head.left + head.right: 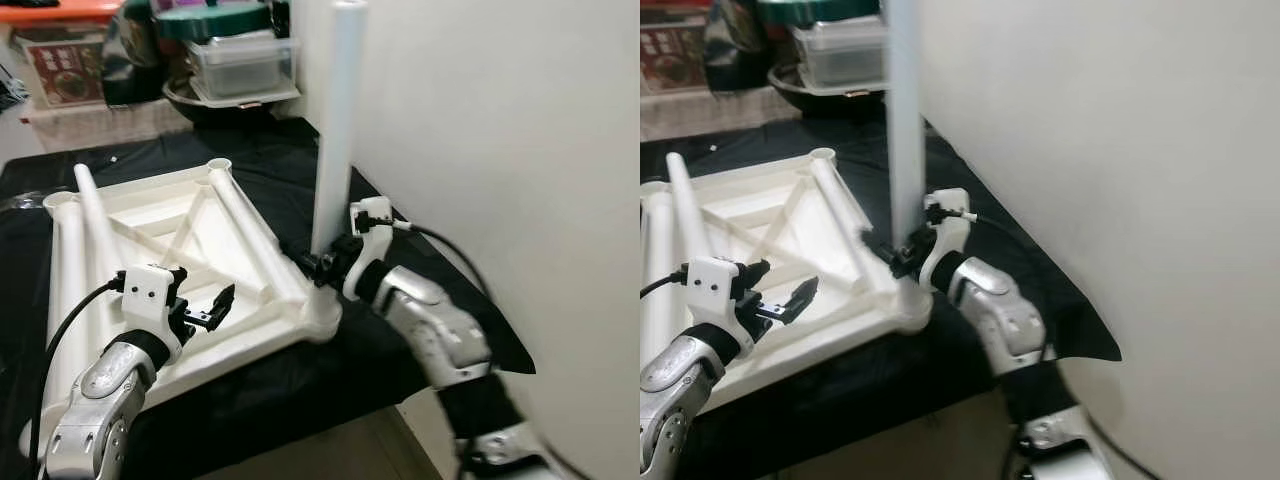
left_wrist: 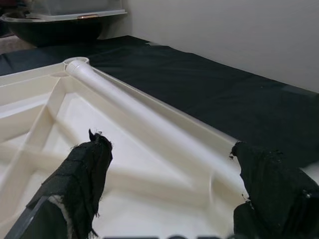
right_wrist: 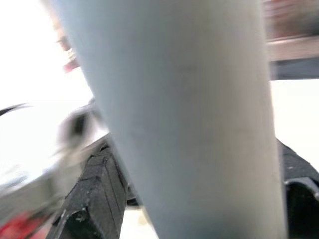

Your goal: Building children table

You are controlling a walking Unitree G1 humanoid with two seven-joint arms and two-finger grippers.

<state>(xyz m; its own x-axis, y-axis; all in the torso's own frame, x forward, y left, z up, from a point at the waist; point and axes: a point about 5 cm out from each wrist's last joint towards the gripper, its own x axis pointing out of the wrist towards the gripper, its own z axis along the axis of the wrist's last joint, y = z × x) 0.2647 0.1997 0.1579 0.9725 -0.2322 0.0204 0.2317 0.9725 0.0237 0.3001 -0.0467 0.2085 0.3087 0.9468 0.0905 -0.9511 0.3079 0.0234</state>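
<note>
A white children's table top (image 1: 150, 225) lies upside down on a black cloth (image 1: 270, 150). One white table leg (image 1: 337, 120) stands upright in the near right corner socket (image 1: 322, 318). My right gripper (image 1: 318, 262) is shut on this leg just above the socket; in the right wrist view the leg (image 3: 189, 124) sits between the black fingers (image 3: 94, 189). My left gripper (image 1: 205, 310) hovers open over the near edge of the top, with nothing between its fingers (image 2: 79, 179). A loose leg (image 2: 149, 119) lies along the frame ahead of it.
Two more loose legs (image 1: 95, 215) lie on the left part of the top. A white wall (image 1: 500, 150) stands close on the right. Clear plastic boxes (image 1: 240, 60) and a dark bowl (image 1: 215, 105) crowd the back. The cloth's front edge (image 1: 300, 400) is near my body.
</note>
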